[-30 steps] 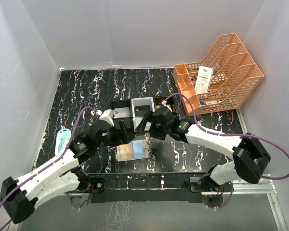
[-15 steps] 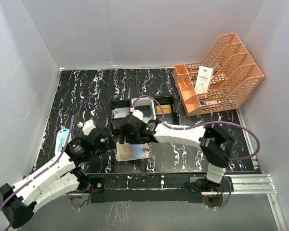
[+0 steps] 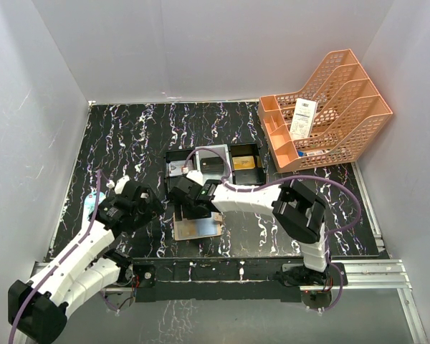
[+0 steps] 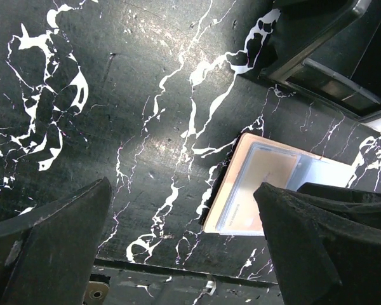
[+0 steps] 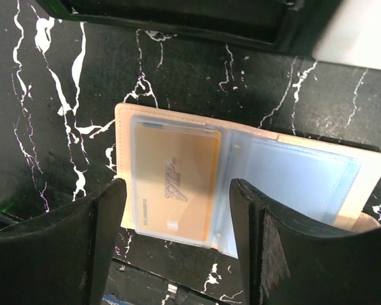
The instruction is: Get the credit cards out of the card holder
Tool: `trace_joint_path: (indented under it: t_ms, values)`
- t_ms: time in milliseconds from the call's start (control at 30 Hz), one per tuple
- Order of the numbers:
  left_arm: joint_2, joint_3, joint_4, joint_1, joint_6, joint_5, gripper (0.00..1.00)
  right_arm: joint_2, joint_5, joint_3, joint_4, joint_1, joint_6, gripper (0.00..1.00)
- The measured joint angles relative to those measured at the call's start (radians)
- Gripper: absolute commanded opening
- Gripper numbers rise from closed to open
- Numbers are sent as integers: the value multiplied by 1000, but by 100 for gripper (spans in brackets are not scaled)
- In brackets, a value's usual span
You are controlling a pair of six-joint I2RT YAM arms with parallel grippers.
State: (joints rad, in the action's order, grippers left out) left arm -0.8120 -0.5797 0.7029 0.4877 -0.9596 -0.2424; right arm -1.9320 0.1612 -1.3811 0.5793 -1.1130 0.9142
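Note:
The tan card holder lies open on the black marbled table near the front edge. In the right wrist view, a gold credit card sits inside the clear sleeve on the card holder's left half; the right sleeve looks pale blue. My right gripper is open just above it, and its jaws straddle the gold card. My left gripper is open and empty to the left of the card holder. A gold card, a black card and a greyish card lie in the tray.
The black three-compartment tray stands just behind the card holder and shows in the left wrist view. An orange file rack with a white receipt is at the back right. A pale blue packet lies at the left.
My right gripper has moved from the tray leftward and nearer, to above the open card holder. My left gripper has drawn back to the left, off the card holder.

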Motion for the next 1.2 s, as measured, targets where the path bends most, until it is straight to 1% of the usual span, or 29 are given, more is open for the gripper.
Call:
trace_joint_path:
  t_ms: [167, 267, 400, 600, 700, 767, 1067, 1200]
  values:
    - [8, 0, 3, -15, 11, 16, 99, -42, -2, -62, 23, -6, -21, 66]
    - [54, -1, 14, -15, 10, 7, 99, -73, 3, -93, 32, -13, -23, 66]
    - [131, -18, 30, -15, 10, -15, 99, -92, 18, -99, 56, -19, -23, 65]
    - [140, -33, 35, -15, 11, -27, 99, -109, 34, -122, 84, -23, -23, 61]
    - [129, -33, 39, -15, 11, -27, 99, -110, 39, -122, 86, -24, -23, 67]
    - [128, -33, 39, -15, 11, -27, 99, -111, 41, -122, 85, -25, -20, 67]
    - [130, -33, 38, -15, 11, -26, 99, -132, 89, -154, 123, -43, -23, 54]
    - [138, -33, 38, -15, 11, -26, 99, -132, 83, -151, 116, -42, -28, 52]
